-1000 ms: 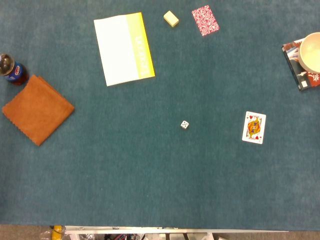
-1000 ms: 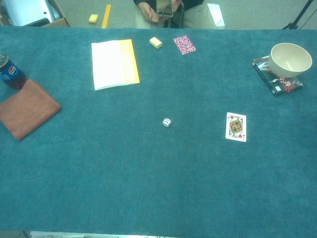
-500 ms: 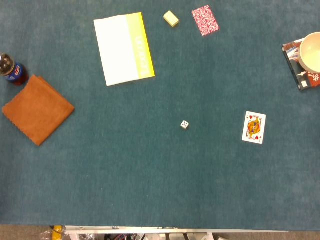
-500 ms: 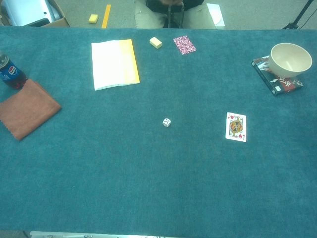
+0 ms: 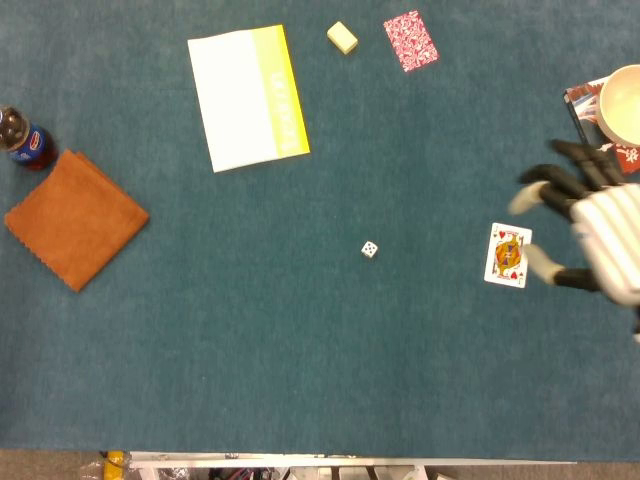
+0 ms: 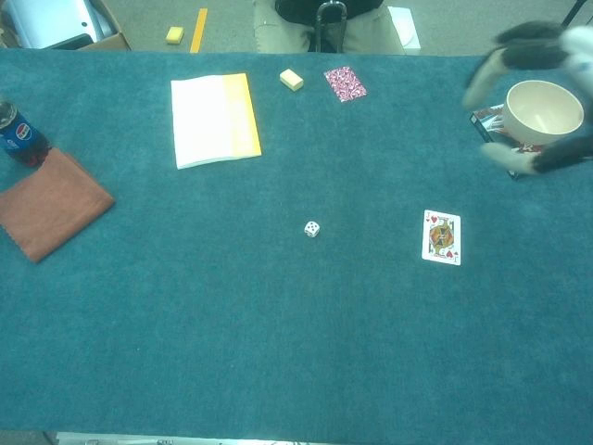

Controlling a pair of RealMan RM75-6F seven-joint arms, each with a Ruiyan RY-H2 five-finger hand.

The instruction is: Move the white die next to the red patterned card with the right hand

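Observation:
The white die (image 5: 369,249) (image 6: 312,228) lies alone near the middle of the teal table. The red patterned card (image 5: 410,41) (image 6: 345,83) lies flat at the far edge, well beyond the die. My right hand (image 5: 596,229) (image 6: 536,97) hovers at the right side, blurred by motion, its fingers spread and nothing in it. In the head view it is just right of the face card; in the chest view it overlaps the bowl. The die is far to its left. My left hand shows in neither view.
A face card (image 5: 507,255) lies right of the die. A cream bowl (image 6: 544,109) stands on a dark box (image 6: 500,146) at the right edge. A white and yellow booklet (image 5: 247,97), a yellow block (image 5: 342,37), an orange cloth (image 5: 76,217) and a cola bottle (image 5: 22,140) occupy the far and left parts.
My right hand has come into view from the right side; earlier frames showed no hand. The die and cards have not moved.

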